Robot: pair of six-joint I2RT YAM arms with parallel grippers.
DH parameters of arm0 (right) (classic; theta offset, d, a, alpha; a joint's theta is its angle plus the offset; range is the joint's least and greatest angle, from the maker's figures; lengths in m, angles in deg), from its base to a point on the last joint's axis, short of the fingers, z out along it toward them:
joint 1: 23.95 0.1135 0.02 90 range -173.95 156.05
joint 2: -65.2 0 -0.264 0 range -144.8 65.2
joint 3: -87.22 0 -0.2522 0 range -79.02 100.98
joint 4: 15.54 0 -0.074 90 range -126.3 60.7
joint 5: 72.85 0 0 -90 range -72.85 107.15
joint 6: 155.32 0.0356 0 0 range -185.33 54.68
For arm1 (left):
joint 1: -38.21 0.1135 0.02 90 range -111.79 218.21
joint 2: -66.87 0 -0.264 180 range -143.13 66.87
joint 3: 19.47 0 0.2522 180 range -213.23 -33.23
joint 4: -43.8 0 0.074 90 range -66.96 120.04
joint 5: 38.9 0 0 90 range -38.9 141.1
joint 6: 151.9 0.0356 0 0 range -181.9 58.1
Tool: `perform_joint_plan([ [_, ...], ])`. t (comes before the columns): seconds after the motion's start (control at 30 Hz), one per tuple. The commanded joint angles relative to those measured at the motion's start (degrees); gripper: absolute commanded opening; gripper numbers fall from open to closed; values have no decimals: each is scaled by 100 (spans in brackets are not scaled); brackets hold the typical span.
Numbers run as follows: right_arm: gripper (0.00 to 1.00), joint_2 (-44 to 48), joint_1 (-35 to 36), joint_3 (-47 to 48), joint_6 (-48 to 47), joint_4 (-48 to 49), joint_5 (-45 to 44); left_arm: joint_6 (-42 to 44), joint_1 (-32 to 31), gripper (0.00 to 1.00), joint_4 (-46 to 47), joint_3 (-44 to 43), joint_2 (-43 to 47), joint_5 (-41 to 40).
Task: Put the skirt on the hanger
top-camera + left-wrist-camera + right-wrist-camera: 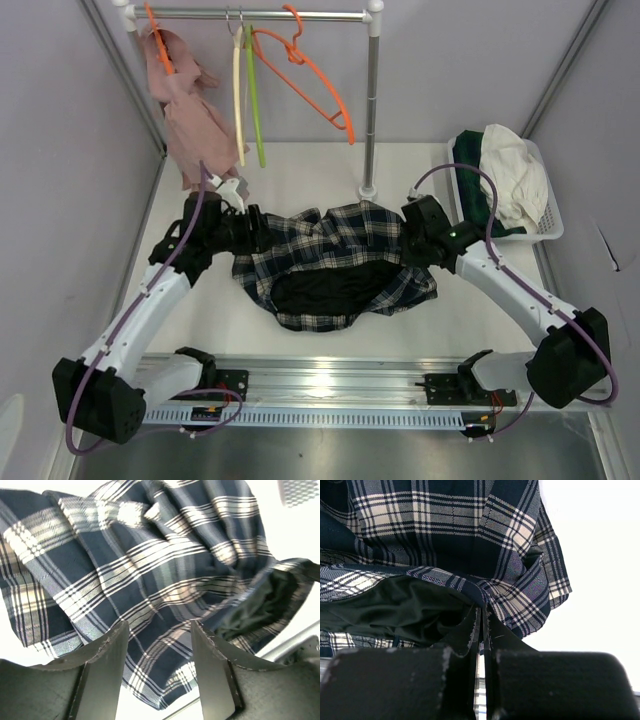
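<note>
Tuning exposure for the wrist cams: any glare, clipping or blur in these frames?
Top external: even light, one glare patch on the metal rail. Left wrist: table clipped to white, skirt sharp at left but blurred toward the right, left fingers slightly soft. Right wrist: table clipped white too, right fingers almost black, detail lost.

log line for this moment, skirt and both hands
skirt: bunched on table | left hand: open, over skirt | right hand: shut on skirt edge

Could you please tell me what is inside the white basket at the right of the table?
The white basket holds a white garment piled over dark green cloth. Anything beneath them is covered.
</note>
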State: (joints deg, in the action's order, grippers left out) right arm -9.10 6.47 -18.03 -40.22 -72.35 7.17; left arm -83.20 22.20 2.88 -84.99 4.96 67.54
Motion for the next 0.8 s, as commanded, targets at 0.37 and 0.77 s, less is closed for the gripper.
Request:
perform_joint_plan([
  [0.37,0,-155,26,343,-14,-37,-127,373,-201,59,-431,-1431,1365,1432],
  [0.77,0,-181,0,334,-84,24,-74,-24,-201,47,-18,-4225,181,-1932],
])
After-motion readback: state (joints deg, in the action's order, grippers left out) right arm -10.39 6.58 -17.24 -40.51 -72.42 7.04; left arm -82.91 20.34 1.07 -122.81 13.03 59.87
